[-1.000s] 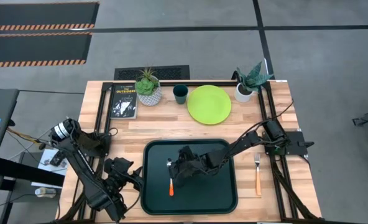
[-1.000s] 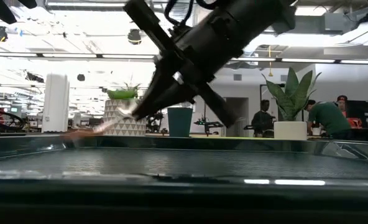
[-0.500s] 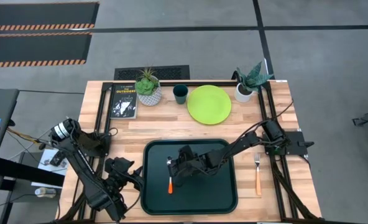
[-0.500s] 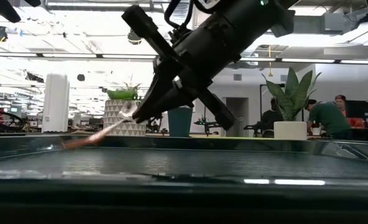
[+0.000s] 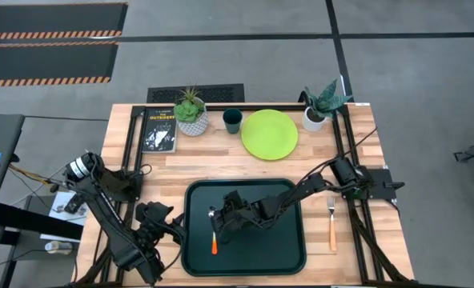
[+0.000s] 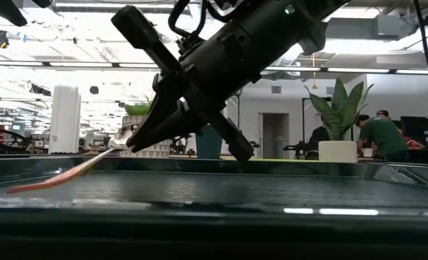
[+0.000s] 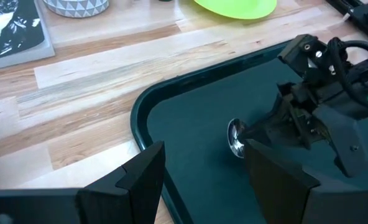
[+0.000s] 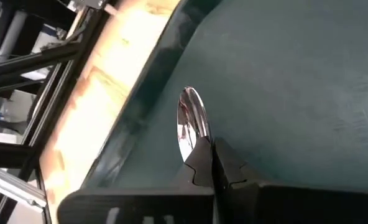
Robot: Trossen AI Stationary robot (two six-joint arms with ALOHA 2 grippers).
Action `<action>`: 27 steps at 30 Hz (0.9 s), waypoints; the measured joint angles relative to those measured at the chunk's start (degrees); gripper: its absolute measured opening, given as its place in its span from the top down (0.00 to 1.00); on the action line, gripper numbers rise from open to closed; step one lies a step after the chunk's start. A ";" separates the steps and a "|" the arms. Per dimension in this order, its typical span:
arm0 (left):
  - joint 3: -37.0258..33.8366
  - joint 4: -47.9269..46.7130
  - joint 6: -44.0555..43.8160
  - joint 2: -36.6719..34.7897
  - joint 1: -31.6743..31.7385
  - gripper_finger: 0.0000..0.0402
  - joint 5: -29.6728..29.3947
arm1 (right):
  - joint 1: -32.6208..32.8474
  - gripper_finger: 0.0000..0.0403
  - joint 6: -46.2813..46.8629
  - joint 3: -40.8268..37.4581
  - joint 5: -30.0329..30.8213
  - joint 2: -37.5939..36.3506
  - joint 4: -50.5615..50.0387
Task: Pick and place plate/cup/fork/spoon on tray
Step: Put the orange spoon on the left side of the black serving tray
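The spoon (image 5: 214, 232) is over the left half of the tray (image 5: 289, 254), held by the right gripper (image 5: 218, 220), whose jaws are pinched tight on the neck just behind the silver bowl. In the low view the spoon (image 6: 62, 173) slants down from the right gripper (image 6: 138, 141), its orange-red handle tip at or just above the tray floor; whether it touches cannot be told. The right wrist view shows the shiny bowl (image 8: 192, 121) sticking out past the closed jaws, near the tray's left rim. From the left wrist view the bowl (image 7: 236, 137) also shows above the dark tray floor (image 7: 196, 118).

The tray lies at the front middle of the table (image 5: 213, 156). The fork (image 5: 331, 222) lies on the table just right of the tray, tines pointing away from the front edge. The plate (image 5: 269, 134) sits on the table behind the tray, well apart from it, and the cup (image 5: 232, 121) stands just left of the plate.

The left gripper (image 5: 163, 228) waits off the tray's left edge, its jaws standing half open and holding nothing.

Behind the tray, a book (image 5: 158, 130) and a potted plant (image 5: 191, 112) are left of the cup, and another potted plant (image 5: 320, 104) is right of the plate.
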 joint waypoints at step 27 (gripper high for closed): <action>0.00 -0.05 0.24 0.00 0.01 0.49 0.02 | -0.36 0.88 -0.05 0.05 0.95 0.00 -4.68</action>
